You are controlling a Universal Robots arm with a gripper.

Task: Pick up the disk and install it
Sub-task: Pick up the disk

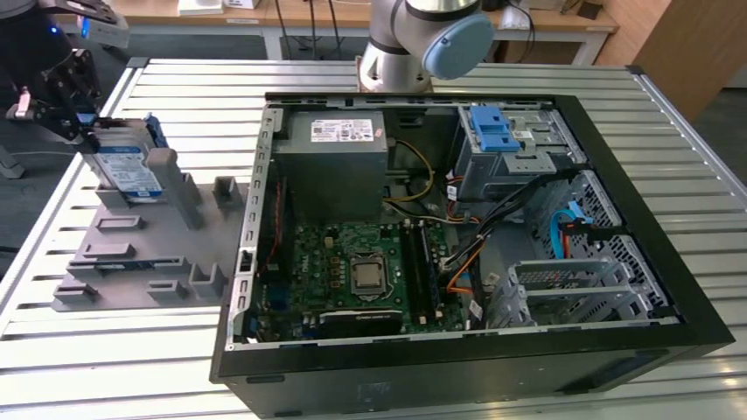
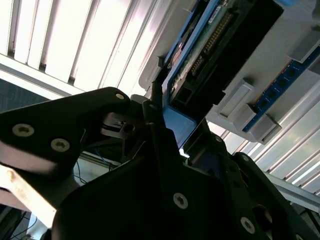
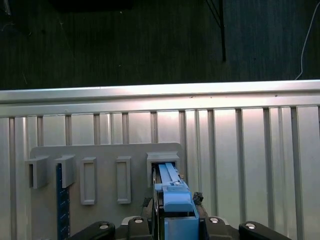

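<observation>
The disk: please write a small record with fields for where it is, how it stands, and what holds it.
object: disk, silver drive in a blue carrier
place: in a slot of the grey holder plate, at the exterior view's left
posture: upright, on its edge
held by: gripper, with fingers closed on the blue carrier
computer case: open, beside the plate
installation: not yet done

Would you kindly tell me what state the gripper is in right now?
Gripper: closed on the disk, which stands upright in the grey fixture.
</observation>
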